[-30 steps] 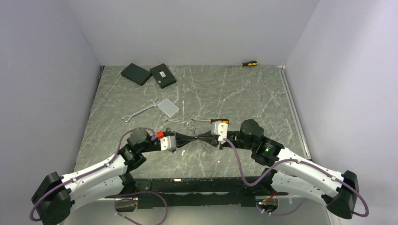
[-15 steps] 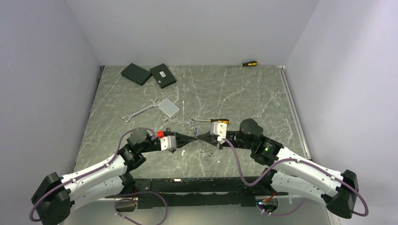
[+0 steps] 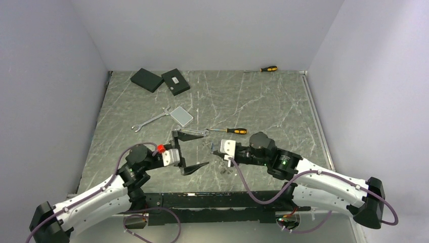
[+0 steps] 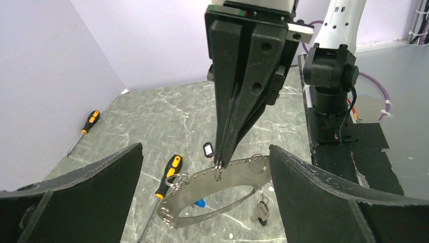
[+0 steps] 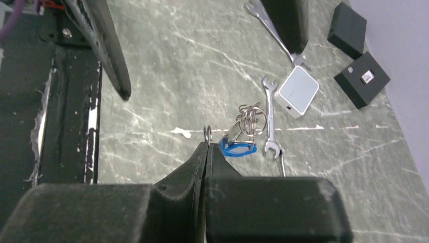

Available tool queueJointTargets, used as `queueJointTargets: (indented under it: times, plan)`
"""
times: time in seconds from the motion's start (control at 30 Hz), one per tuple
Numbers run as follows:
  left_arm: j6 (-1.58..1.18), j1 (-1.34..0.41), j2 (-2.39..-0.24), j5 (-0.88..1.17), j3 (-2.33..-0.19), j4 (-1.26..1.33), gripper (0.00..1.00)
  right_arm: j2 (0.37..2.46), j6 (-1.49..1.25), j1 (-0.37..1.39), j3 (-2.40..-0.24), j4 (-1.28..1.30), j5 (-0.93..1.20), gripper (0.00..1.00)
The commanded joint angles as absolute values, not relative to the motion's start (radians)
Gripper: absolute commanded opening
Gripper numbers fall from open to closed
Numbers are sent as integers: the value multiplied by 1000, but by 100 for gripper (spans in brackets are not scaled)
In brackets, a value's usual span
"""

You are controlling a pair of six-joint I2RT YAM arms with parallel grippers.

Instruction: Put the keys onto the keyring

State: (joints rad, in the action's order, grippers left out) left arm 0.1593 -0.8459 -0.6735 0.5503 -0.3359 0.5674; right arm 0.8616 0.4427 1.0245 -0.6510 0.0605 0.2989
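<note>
The left end effector point(image 3: 191, 148) is backing off, jaws apart, leaving the right end effector point(image 4: 219, 172) seemingly clamping the grey-silver metal hoop point(image 4: 235, 163) alone.

The keyring point(image 4: 172, 215) is a thin grey metal hoop with a row of small holes along its band. It sits tilted, its upper rim pinched in the right gripper point(image 4: 218, 171). Small split rings point(image 4: 258, 163) sit on the rim. Silver keys point(image 4: 260, 208) hang below its right side. A blue key point(image 4: 200, 203) tag shows through the hoop. A black key point(image 4: 207, 149) tag lies on the surface point(image 4: 167, 126) behind it.
</note>
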Motion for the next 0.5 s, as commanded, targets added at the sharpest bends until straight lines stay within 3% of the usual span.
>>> queueJointTargets:
  times: [0.0,0.23,0.47]
  plan:
    - [146,-849,-615,487,-363,455,99,843,518,1064,-713,96,172,0]
    - [95,-851,-697,319,-413,431,99,832,554,1076,-712,158,53,0]
    - [-76,-848,-903,105,-637,255,99,796,540,1088,-701,232,-29,0]
